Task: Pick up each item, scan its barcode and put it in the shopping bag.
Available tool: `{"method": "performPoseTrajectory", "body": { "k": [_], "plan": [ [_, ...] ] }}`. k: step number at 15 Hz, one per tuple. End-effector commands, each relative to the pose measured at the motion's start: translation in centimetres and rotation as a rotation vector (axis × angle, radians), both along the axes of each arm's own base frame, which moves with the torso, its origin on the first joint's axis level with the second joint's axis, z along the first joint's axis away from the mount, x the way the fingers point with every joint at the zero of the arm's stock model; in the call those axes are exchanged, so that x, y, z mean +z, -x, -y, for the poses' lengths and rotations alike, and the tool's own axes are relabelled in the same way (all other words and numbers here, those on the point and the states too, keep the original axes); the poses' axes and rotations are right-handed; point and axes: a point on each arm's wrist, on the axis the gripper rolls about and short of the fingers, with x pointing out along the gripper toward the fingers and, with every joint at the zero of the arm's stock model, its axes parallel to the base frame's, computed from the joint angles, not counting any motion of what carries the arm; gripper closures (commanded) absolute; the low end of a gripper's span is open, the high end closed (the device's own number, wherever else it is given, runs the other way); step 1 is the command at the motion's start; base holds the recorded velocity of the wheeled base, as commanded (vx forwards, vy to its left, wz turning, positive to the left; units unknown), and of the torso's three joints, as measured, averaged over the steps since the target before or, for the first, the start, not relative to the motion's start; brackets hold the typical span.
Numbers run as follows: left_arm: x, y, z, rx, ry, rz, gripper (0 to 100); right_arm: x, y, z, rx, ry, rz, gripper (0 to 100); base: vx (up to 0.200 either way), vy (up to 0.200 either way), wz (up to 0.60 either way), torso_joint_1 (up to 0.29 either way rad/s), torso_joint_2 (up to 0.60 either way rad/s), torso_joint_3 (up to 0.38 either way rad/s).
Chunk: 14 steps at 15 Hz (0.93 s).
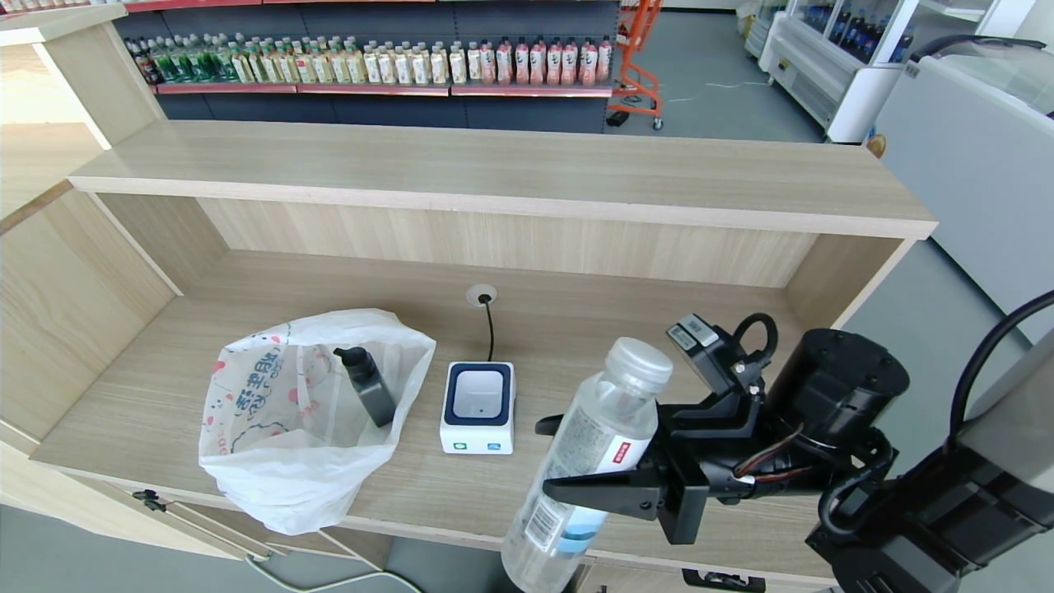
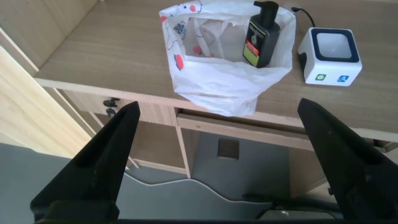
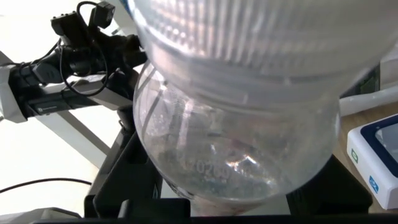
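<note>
My right gripper (image 1: 547, 457) is shut on a clear water bottle (image 1: 605, 416), held tilted in the air over the counter's front right, white cap up and barcode near its low end. In the right wrist view the bottle (image 3: 236, 124) is pressed close to the camera. The white barcode scanner (image 1: 478, 408) stands on the counter, left of the bottle. Left of the scanner, a white shopping bag (image 1: 305, 428) sits open with a dark pump bottle (image 1: 370, 387) upright inside. My left gripper (image 2: 221, 168) hangs open and empty out past the counter's front edge, in front of the bag (image 2: 217, 81).
The wooden counter (image 1: 165, 387) has side walls and a raised back ledge (image 1: 494, 173). A black cable runs from the scanner to a grommet (image 1: 482, 294). Drawer fronts (image 2: 155, 137) lie under the counter edge. Shelves of drinks stand far behind.
</note>
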Motion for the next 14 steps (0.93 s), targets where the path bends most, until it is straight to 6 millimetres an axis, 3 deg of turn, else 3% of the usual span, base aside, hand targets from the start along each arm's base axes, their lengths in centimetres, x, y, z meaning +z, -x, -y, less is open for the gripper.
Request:
{"method": "performPoseTrajectory", "body": {
  "k": [1, 8, 10, 12, 14],
  "plan": [
    [0.0, 0.0, 0.0, 0.000, 0.000, 0.001, 0, -0.2, -0.1, -0.1, 0.001, 0.002, -0.003, 100, 0.000, 0.000, 0.00, 0.000, 0.00, 0.000],
    [0.0, 0.0, 0.0, 0.000, 0.000, 0.001, 0, 0.1, 0.2, 0.1, -0.001, -0.001, 0.004, 100, 0.000, 0.000, 0.00, 0.000, 0.00, 0.000],
    [0.0, 0.0, 0.0, 0.000, 0.000, 0.001, 0, 1.9, 0.9, 0.6, -0.011, -0.039, 0.058, 100, 0.000, 0.000, 0.00, 0.000, 0.00, 0.000],
    [0.0, 0.0, 0.0, -0.001, 0.000, 0.001, 0, 4.7, 3.1, 3.0, -0.049, -0.042, 0.075, 100, 0.000, 0.000, 0.00, 0.000, 0.00, 0.000],
    [0.0, 0.0, 0.0, 0.000, 0.000, -0.001, 0, 5.8, 4.9, 6.7, -0.145, 0.051, 0.097, 100, 0.000, 0.000, 0.00, 0.000, 0.00, 0.000]
  ]
}}
